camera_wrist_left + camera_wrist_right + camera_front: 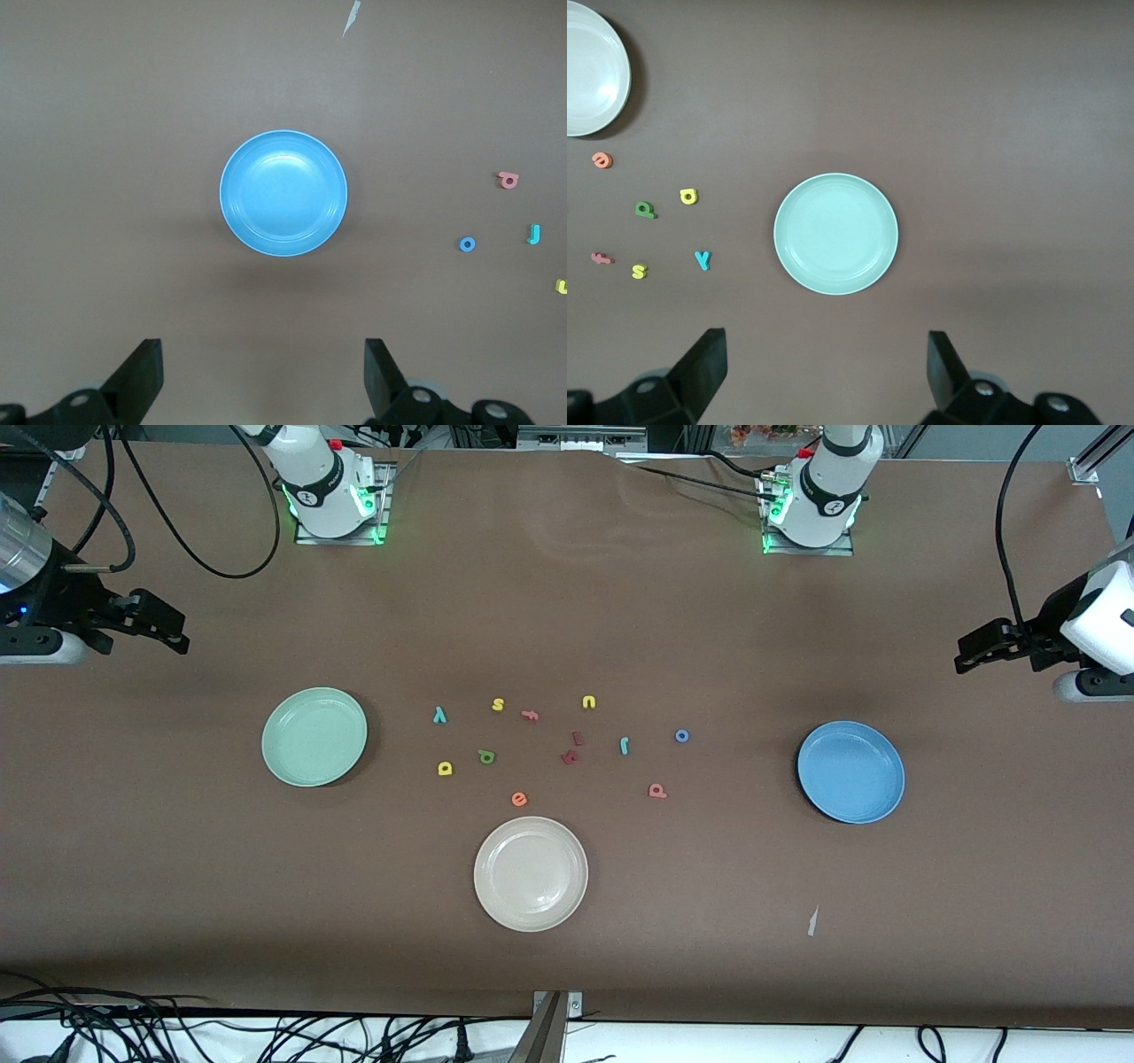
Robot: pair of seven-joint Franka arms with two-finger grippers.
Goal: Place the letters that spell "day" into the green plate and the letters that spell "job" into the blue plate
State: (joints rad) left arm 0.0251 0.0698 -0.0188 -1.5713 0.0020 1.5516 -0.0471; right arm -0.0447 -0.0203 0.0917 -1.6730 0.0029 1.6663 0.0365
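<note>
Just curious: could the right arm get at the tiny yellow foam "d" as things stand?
Probably yes: the yellow foam "d" lies flat beside the pale green plate, apart from other letters, and the right gripper is open.

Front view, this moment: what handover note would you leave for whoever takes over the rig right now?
Left gripper: open, empty, waiting at its end of the table near the blue plate.
Right gripper: open, empty, waiting near the green plate.
Both plates hold nothing.
Between them on the table: yellow d, green a, light-blue y; teal j, blue o, salmon b.
Done: nothing.
Left: all six letters.
</note>
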